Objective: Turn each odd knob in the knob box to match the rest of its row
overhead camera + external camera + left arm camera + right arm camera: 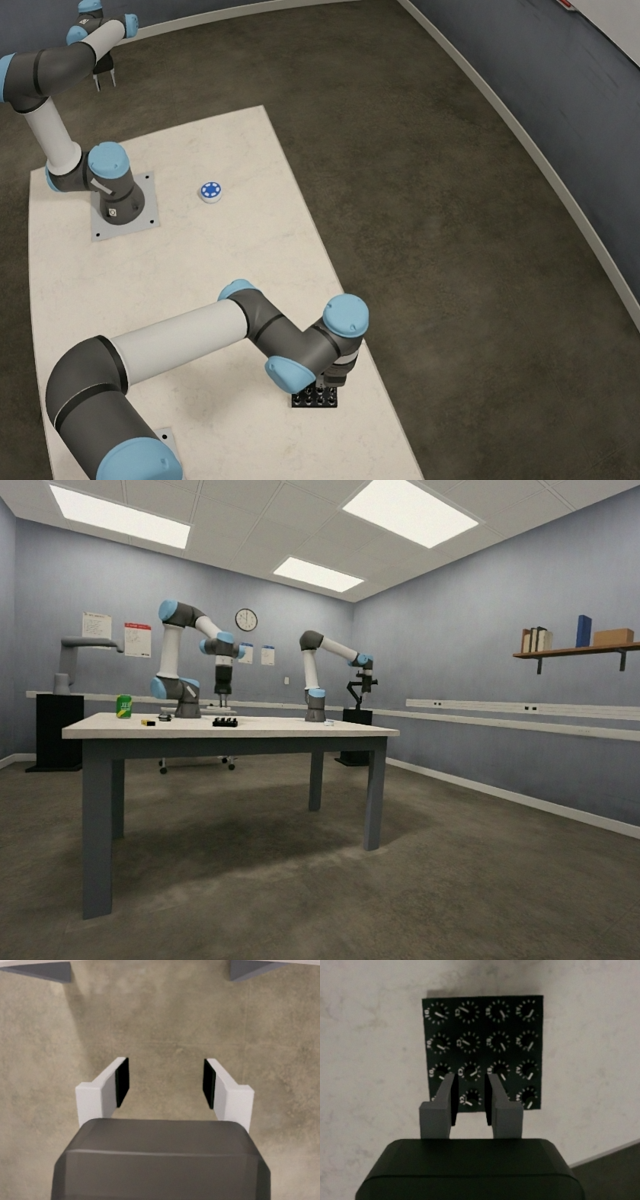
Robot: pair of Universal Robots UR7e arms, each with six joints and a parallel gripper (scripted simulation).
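Note:
The black knob box (314, 404) (225, 723) (453, 1026) lies on the table. In the right wrist view its rows run as columns, D at left to A at right. Knob C3 (472, 1073) points right and slightly up, unlike C1 (465, 1010), C2 (466, 1042) and C4 (469, 1103), which point up-left. D1 to D3 look alike, as do B1 to B3 and A1 to A4. D4 and B4 are mostly hidden by fingers. My right gripper (471, 1089) (223, 706) is partly open and empty above the box, around the C column. My left gripper (165, 1073) (105, 88) is open and empty, away from the box.
A blue and white round button (210, 190) (329, 722) stands near the left arm's base. In the exterior view a green can (123, 706), a yellow-and-black item (148, 722) and a small dark object (164, 717) stand left of the box. The table edge (385, 392) is beside the box.

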